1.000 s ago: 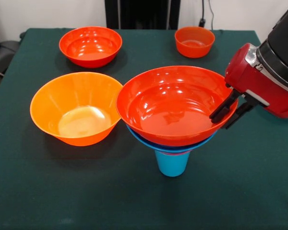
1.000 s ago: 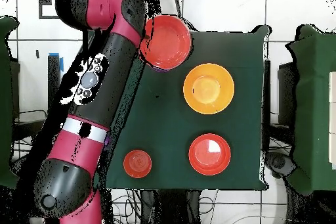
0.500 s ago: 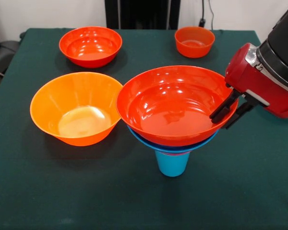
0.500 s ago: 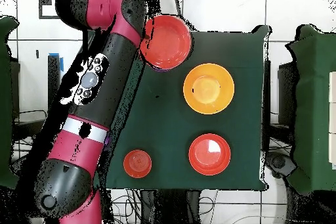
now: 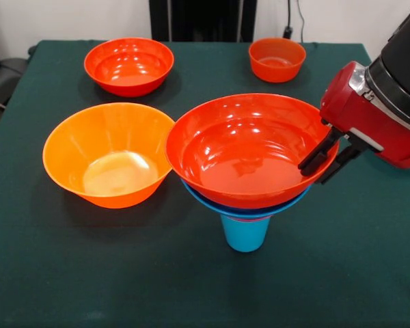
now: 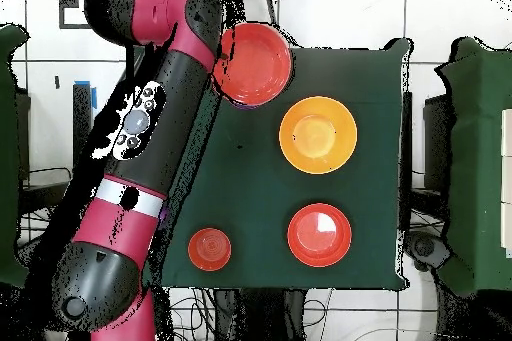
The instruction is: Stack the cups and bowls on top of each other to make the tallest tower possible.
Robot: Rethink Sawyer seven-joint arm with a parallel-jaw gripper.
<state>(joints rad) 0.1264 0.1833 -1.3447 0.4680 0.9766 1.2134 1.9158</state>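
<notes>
Red-orange and shiny, the big bowl (image 5: 249,147) sits on top of the tower (image 5: 246,205), which starts with a light blue cup (image 5: 245,234) on the green table (image 5: 355,273) and gets wider going up. A blue bowl rim (image 5: 249,211) peeks out just under the red one. The gripper (image 5: 320,159) is at the right rim of the top bowl, with one black finger (image 5: 317,152) inside the rim and the other outside, so it looks to be pinching the rim, though the view is not clear enough to be sure it squeezes. This step looks like setting the top bowl down. Next the robot should let go gently and lift away without tipping the tower. Then it could fetch the big yellow-orange bowl (image 5: 109,154) just beside the tower, or the red-orange bowl (image 5: 128,65) and small orange bowl (image 5: 277,59) at the far side.
</notes>
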